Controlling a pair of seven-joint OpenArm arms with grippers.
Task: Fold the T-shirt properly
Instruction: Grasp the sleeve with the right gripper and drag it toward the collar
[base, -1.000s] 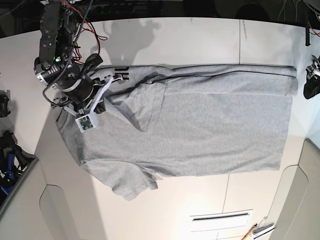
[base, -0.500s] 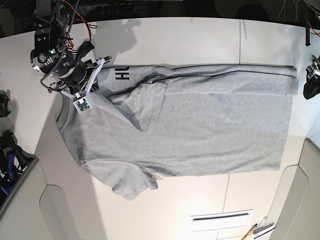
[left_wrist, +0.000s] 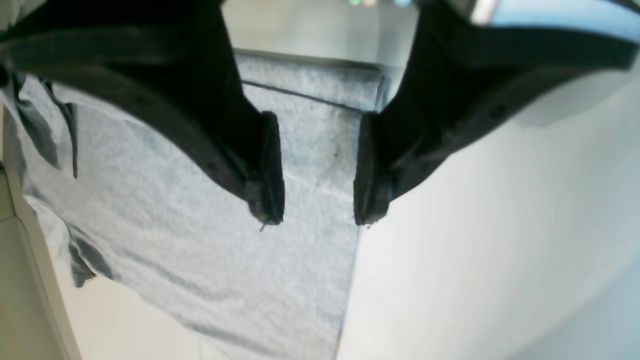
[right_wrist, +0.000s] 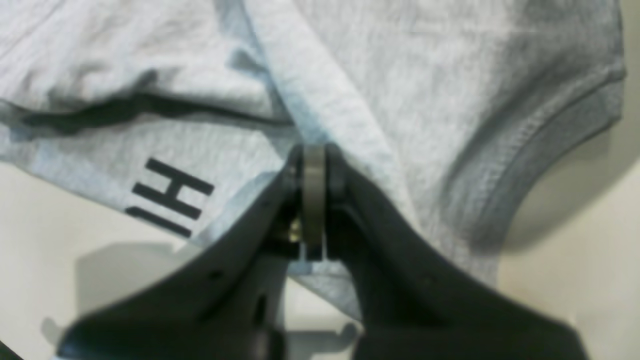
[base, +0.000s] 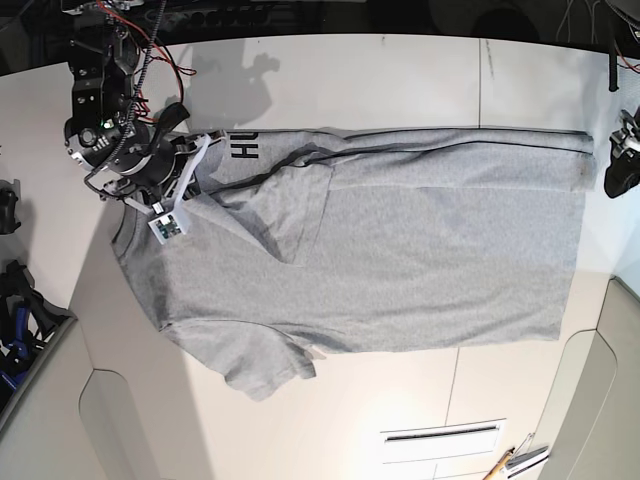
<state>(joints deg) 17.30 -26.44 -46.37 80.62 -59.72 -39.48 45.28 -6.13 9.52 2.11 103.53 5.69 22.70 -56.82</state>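
White tabletop (seamed panels) bears the T-shirt; right gripper pinches its fabric, left gripper gapes empty.

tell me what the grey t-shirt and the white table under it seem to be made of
Heather-grey T-shirt: soft knit, probably cotton jersey; matte flecked weave, limp creases, stitched hems.
White table: hard, smooth, likely laminate or painted board; it shows soft glare, sharp shadows and thin panel seams.

Heather-grey T-shirt spread flat across white surface

Lying sideways, neck end toward base view's left, hem toward right; far long edge folded over onto body, exposing black block letters near collar; one short sleeve sticking out at near left corner; fabric mostly smooth, slightly rumpled around collar
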